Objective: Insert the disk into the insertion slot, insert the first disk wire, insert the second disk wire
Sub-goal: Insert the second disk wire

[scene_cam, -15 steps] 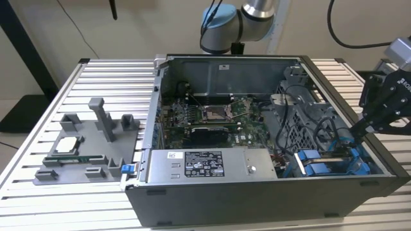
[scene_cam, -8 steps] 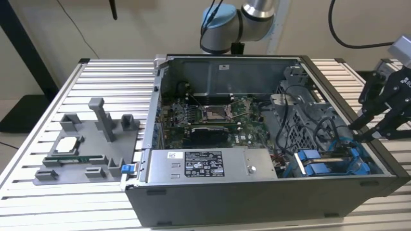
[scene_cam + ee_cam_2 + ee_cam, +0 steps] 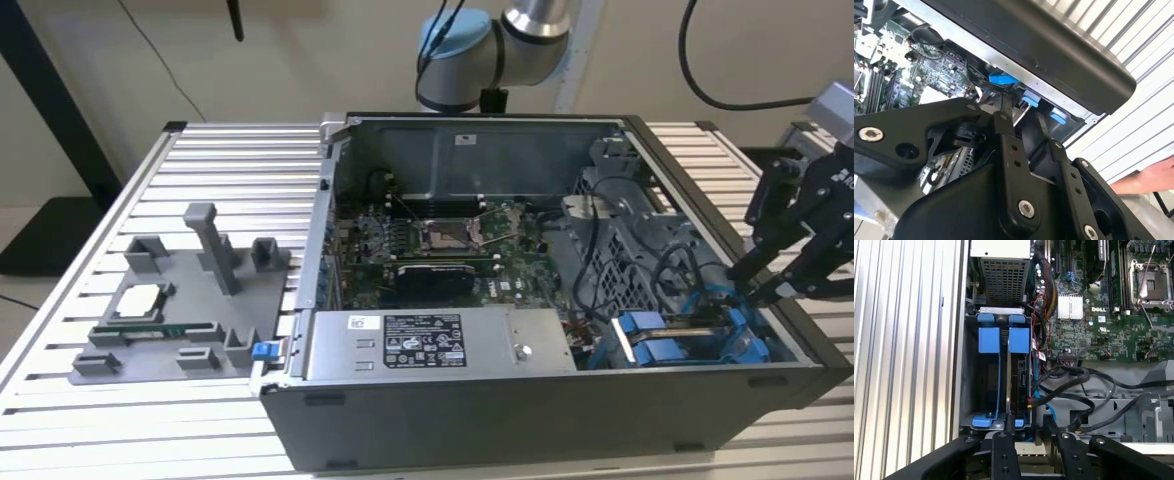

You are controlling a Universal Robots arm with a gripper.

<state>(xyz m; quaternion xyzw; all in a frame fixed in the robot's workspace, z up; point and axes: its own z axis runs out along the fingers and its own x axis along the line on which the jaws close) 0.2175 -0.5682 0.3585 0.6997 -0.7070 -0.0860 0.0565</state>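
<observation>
Seemingly seated edge-on in the insertion slot (image 3: 1004,385), the disk (image 3: 1018,385) is overhung by the claw (image 3: 1026,432), parted and empty.

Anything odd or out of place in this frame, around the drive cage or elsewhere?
One thing: a person's hand shows at the edge of the second wrist view, on the slatted table beside the computer case. Inside the case, nothing looks damaged or askew.
</observation>
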